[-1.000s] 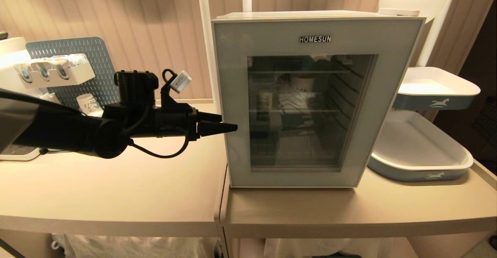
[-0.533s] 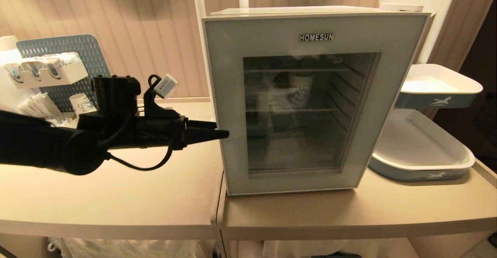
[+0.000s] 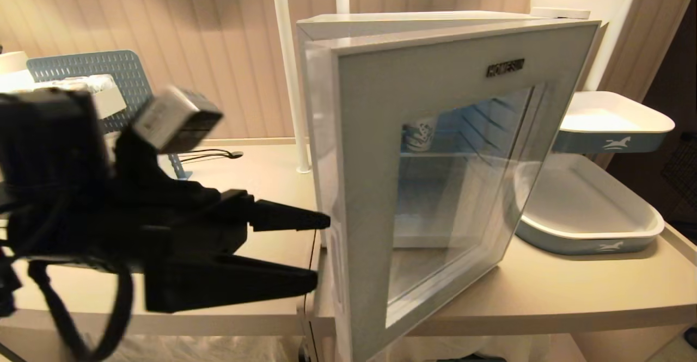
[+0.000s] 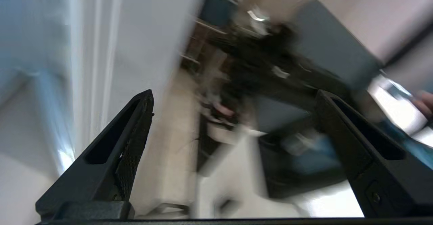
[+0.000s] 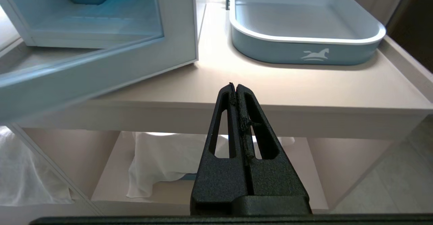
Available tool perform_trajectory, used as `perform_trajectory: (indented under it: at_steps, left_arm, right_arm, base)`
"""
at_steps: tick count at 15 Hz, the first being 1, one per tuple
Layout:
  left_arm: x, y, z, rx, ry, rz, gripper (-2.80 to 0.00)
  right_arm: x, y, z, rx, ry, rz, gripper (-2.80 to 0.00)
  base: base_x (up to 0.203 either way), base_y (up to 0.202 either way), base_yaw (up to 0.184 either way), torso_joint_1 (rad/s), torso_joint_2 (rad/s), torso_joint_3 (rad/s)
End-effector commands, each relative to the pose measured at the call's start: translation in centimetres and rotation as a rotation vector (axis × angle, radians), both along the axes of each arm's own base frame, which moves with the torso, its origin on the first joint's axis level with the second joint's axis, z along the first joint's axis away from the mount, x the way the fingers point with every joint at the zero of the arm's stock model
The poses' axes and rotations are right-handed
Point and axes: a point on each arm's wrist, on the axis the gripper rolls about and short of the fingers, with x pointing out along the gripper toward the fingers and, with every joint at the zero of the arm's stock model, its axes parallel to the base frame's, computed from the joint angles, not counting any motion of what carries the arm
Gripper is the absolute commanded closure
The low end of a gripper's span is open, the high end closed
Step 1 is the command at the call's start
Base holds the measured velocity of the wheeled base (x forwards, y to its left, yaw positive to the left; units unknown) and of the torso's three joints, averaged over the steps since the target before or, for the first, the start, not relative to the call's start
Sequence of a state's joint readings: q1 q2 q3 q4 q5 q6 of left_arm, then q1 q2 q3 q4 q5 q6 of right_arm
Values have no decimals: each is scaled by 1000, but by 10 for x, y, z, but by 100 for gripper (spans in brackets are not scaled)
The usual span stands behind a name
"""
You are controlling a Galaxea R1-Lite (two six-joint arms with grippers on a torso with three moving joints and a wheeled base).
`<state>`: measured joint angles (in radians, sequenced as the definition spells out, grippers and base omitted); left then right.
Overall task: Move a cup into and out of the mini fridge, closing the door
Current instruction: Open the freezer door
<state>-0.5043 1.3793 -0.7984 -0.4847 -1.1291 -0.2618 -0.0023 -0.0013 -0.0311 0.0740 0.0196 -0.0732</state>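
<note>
boxy white glass-fronted mini fridge (image 3: 326, 24), grey-blue framed door (image 3: 435, 177) part-open; black left pincer (image 3: 321, 250) released beside its edge; next: swing wider.

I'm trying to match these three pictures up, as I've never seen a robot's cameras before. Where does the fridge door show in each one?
Head view: the door fills the middle, swung partly open, its free edge by the left gripper.
Left wrist view: the pale blurred panel beside one finger is probably the door.
Right wrist view: the door crosses the upper left corner.
Shared landmark: the blue-sided tray, in head and right wrist views.
</note>
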Motion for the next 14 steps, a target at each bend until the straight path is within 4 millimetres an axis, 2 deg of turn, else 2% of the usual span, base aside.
perform_trajectory:
  at_steps: [1,2,5,9,11,14]
  left_arm:
    - [-40,4,13,-17,-17,-93,-280]
    - [-51,5,11,6,24,-123,-280]
    - [-66,14,16,-2,13,-125,-280]
    - [-99,40,16,9,33,-96,-280]
    - [-122,60,26,5,8,59,-280]
    - [-161,95,54,18,-14,450,-280]
  right_arm:
    - [0,0,0,1,3,1,0]
    - [0,0,0,1,3,1,0]
    - [0,0,0,-7,1,1,0]
    - [0,0,0,-7,-2,1,0]
    - [0,0,0,-7,-2,1,0]
    - [0,0,0,-7,-2,1,0]
  base:
    - [0,0,0,0,0,0]
    - [0,0,0,0,0,0]
    - [0,0,0,0,0,0]
    - [0,0,0,0,0,0]
    - [0,0,0,0,0,0]
    - [0,0,0,0,0,0]
